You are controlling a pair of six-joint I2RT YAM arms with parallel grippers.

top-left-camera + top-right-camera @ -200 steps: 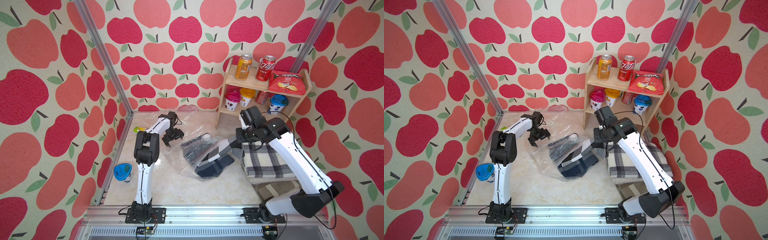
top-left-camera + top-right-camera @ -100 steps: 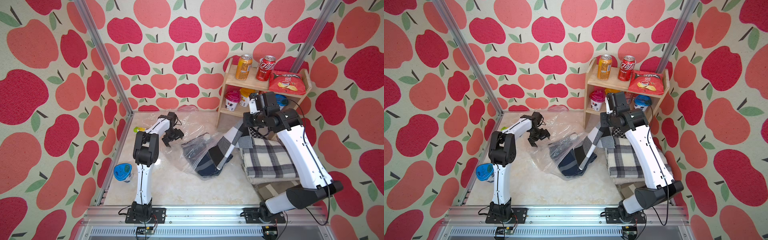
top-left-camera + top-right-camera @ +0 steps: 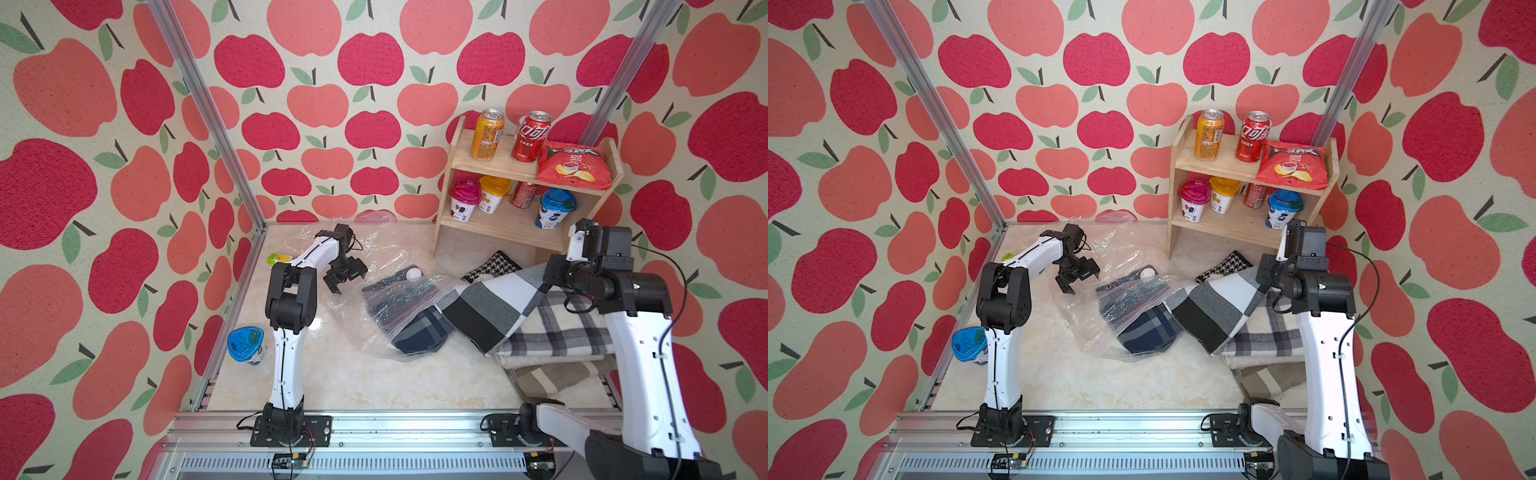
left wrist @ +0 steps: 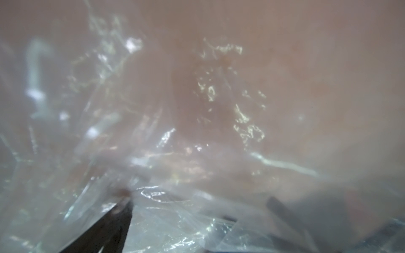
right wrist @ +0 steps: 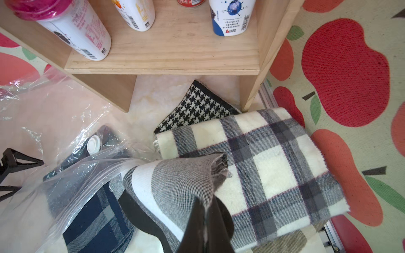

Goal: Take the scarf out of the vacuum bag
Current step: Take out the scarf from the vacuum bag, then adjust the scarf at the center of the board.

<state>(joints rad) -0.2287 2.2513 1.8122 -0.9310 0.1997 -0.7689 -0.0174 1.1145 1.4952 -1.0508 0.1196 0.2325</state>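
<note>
Scarf [image 3: 490, 307] pulled farther right from vacuum bag [image 3: 399, 291] — right gripper [image 5: 207, 203] pinching, left gripper [image 3: 347, 280] spread

There are three cans [image 3: 487, 135] [image 3: 530, 137] [image 3: 524, 194], four lidded cups [image 3: 464, 201] [image 3: 493, 194] [image 3: 555, 208] [image 3: 246, 345], five scarves [image 3: 490, 307] [image 3: 419, 332] [image 3: 494, 266] [image 3: 557, 332] [image 3: 548, 376], one crisp bag [image 3: 573, 164], one vacuum bag [image 3: 374, 266] and one wooden shelf [image 3: 498, 223]

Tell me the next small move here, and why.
Probably draw the right gripper away from the bag: it is shut on a corner of the scarf, while the scarf's other end lies under the bag's lip. The left gripper, open above the bag, grips nothing.
</note>
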